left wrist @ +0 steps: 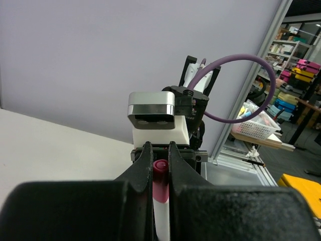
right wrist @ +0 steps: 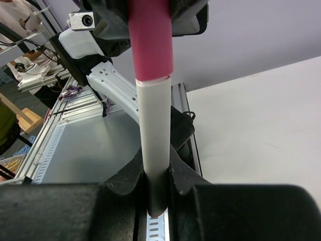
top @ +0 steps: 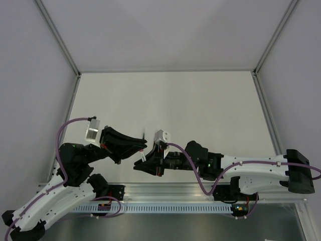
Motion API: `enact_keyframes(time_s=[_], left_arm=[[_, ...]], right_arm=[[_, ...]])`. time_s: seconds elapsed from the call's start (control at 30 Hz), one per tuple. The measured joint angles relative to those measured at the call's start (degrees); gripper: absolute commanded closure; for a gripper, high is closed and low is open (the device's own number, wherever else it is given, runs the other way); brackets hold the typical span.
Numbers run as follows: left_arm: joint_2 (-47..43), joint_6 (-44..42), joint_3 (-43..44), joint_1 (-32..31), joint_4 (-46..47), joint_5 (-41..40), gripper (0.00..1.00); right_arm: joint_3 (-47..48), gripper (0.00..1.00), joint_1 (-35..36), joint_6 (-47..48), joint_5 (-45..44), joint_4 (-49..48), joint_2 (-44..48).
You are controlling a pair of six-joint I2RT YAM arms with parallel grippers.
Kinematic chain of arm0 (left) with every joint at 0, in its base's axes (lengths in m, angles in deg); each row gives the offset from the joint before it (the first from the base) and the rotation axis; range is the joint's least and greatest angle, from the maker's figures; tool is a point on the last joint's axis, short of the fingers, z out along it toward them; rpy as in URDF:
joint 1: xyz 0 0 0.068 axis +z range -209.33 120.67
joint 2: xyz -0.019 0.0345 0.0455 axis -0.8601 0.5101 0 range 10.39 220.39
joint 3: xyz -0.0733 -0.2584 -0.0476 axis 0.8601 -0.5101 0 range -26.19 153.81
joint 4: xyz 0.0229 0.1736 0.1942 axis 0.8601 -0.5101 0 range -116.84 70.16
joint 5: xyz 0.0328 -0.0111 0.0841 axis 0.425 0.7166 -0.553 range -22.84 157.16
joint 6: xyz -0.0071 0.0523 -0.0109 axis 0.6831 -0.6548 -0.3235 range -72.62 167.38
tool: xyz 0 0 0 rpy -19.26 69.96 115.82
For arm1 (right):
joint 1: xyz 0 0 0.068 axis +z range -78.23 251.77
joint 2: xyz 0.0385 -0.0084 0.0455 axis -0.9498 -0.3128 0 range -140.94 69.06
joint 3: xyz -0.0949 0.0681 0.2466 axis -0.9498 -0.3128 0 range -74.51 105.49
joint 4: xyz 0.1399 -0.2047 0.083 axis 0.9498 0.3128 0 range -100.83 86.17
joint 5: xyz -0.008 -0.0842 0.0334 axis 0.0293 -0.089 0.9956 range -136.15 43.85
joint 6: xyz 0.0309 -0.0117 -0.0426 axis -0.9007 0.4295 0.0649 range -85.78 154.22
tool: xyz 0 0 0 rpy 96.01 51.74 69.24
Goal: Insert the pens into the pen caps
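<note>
A white pen (right wrist: pixel 154 125) with a red cap (right wrist: pixel 150 45) on its end is held between both grippers. My right gripper (right wrist: pixel 155 168) is shut on the white barrel. My left gripper (left wrist: pixel 160 150) is shut on the red cap (left wrist: pixel 160 173), with the white barrel (left wrist: pixel 161 216) running back between its fingers. In the top view the left gripper (top: pixel 144 145) and right gripper (top: pixel 138 163) meet tip to tip above the table's near edge, with a short bit of pen (top: pixel 144 156) showing between them. The other pens and loose caps are out of view.
The pale table (top: pixel 165 100) stretches behind the grippers, walled by grey panels and aluminium posts (top: pixel 60 40). A slotted aluminium rail (top: pixel 170 201) runs along the near edge by the arm bases. Purple cables (top: pixel 188 173) loop off both wrists.
</note>
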Motion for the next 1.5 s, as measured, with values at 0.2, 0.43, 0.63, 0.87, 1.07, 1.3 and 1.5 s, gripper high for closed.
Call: enact_keyframes(time_s=[0.2,0.43,0.63,0.87,1.07,1.3,1.5], left_arm=[[-0.3,2.5,-2.8,0.3,5.6,0.4,0.98],[-1.6,3.8,-4.4,0.5,7.1,-0.4,0.98],[-1.7,5.6,-5.3,0.5,8.4,-2.8,0.98],[-1.7,6.9,-8.3,0.5,13.8,-4.1,0.98],[-1.7,7.3,-11.3,0.6,19.3,-3.5,0.98],[-1.6,8.7,-12.7,0.7,25.1,-2.6,0.98],[-0.5,11.2,-13.9,0.8,30.1,-2.6,0.98]], right_arm=[[0.0,1.00,-0.8,0.0,1.6,-0.1,0.0],[1.7,1.00,-0.9,1.7,1.5,4.1,0.1],[4.9,1.00,-1.0,4.7,-0.5,10.3,0.2],[6.8,1.00,-1.2,6.5,-1.9,14.8,0.2],[7.0,1.00,-1.6,6.2,-0.5,17.1,0.6],[9.3,1.00,-1.7,5.5,2.1,19.7,0.6],[11.4,1.00,-1.7,5.5,3.0,22.8,0.6]])
